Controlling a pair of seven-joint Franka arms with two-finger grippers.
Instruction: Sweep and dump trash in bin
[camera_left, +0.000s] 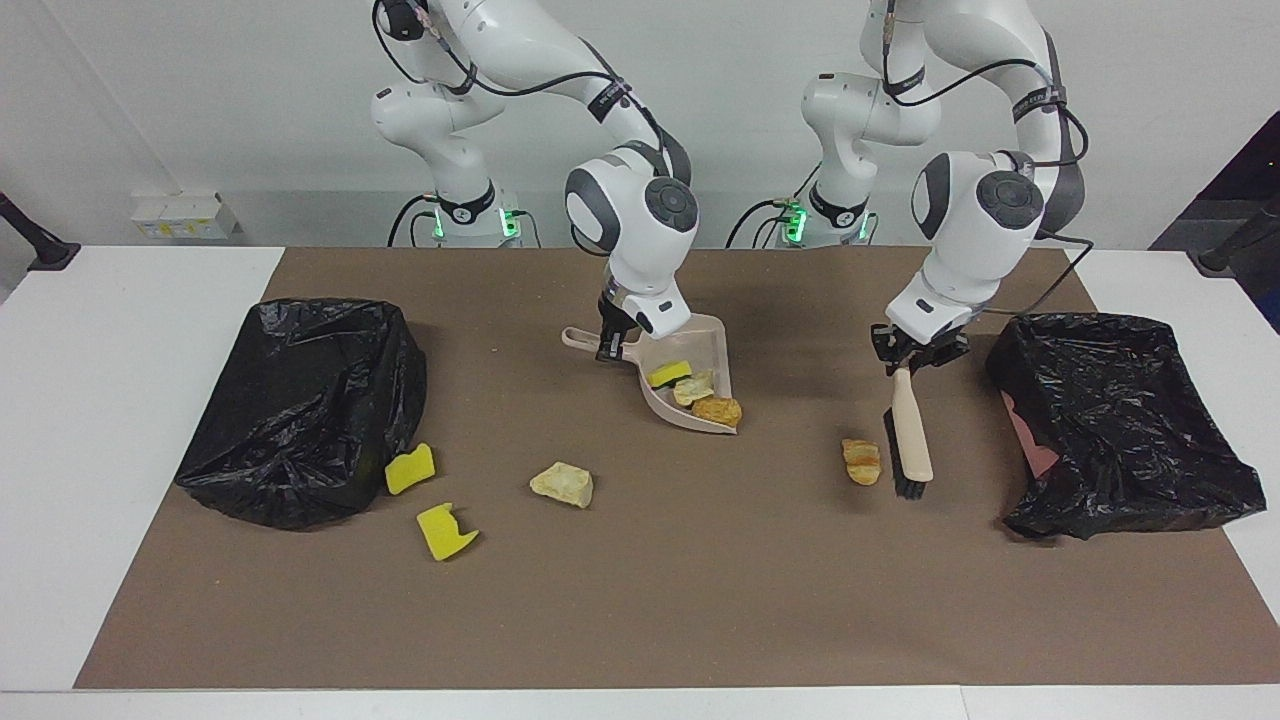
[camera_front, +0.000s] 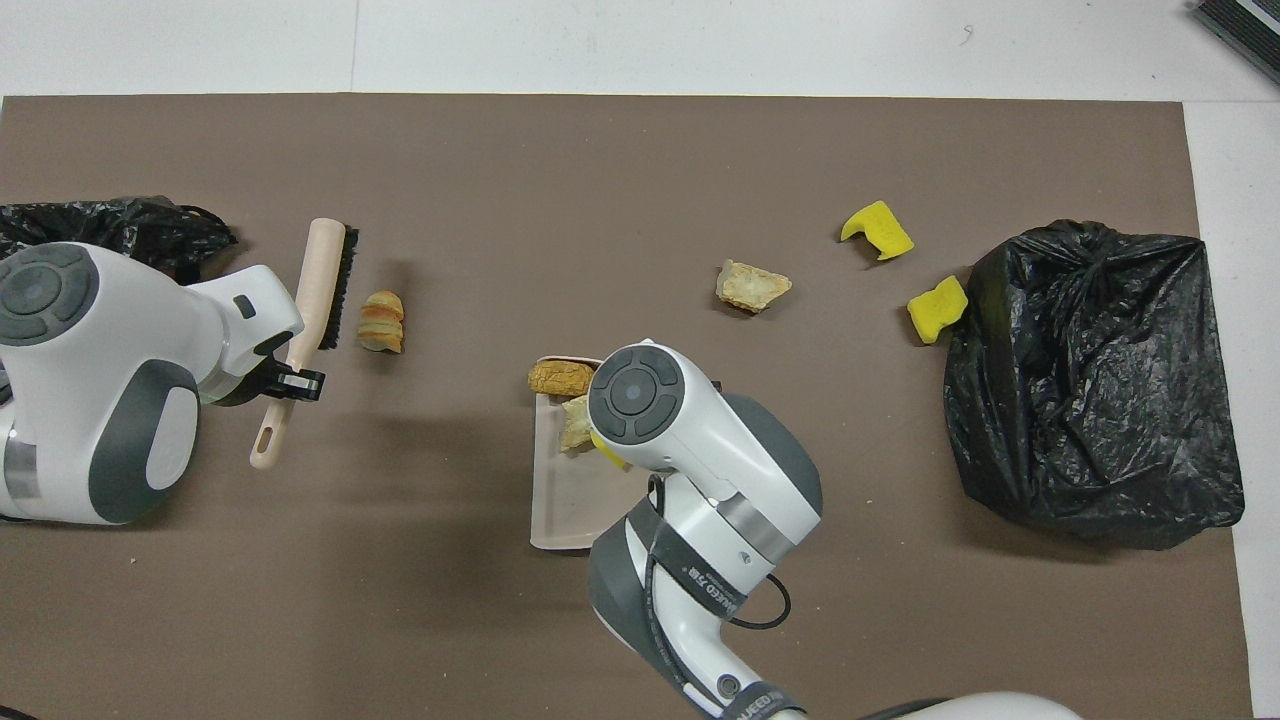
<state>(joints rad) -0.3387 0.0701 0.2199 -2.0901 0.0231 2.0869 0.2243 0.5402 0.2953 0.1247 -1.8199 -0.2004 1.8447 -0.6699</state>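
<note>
Brown mat (camera_left: 640, 600) on white table (camera_left: 120, 420), small white box (camera_left: 185, 215) by wall

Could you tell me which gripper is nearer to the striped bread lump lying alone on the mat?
Left. The left gripper holds the brush, whose bristles sit right beside the bread lump. The right gripper holds the dustpan at mid-table.

You've got one camera high across the desk (camera_left: 150, 420), facing the robots; your other looks steeply down from above their end. Both stand well back, sharing the brown mat (camera_left: 700, 580), half a turn apart.
</note>
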